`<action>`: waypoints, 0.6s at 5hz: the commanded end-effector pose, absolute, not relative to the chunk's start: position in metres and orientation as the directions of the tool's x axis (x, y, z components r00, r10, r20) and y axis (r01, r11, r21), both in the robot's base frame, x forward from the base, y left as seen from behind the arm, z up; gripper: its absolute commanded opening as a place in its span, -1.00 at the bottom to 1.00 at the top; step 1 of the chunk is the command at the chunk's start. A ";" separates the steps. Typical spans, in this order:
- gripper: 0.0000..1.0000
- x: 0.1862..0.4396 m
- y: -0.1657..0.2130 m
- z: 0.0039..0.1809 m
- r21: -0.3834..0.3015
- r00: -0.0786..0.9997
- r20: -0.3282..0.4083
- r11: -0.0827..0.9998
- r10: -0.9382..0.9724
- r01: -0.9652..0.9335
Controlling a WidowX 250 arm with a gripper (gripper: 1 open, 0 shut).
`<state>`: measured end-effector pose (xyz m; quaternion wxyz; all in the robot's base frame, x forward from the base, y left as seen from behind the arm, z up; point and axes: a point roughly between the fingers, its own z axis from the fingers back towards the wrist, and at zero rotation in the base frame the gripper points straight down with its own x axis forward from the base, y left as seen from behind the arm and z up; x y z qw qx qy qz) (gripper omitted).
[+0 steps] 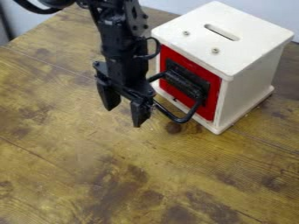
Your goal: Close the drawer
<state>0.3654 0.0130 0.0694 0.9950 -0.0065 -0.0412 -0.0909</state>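
Here, the red box-shaped drawer with a black front plate and a large black wire loop handle (188,85) sits in the white wooden cabinet with a slotted top (232,54), toward two o'clock in the view. Its red front lies about level with the cabinet's face, and the handle loops outward toward seven o'clock. The black robot arm (118,33) comes down from twelve o'clock, and its black two-fingered tool (125,109) hangs just beside the handle, on its nine o'clock side. The tool is open, its fingers pointing down and standing apart with nothing between them. Whether the tool touches the handle, I cannot tell. Beneath everything spreads the brown wood-grained table (87,175), marked with darker patches.
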 end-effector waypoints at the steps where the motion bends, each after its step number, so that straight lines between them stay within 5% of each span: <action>1: 1.00 0.376 -0.003 0.099 0.014 0.965 0.164 0.979 -0.202 0.203; 3: 1.00 0.374 0.013 0.112 0.030 0.957 0.193 0.976 -0.215 0.214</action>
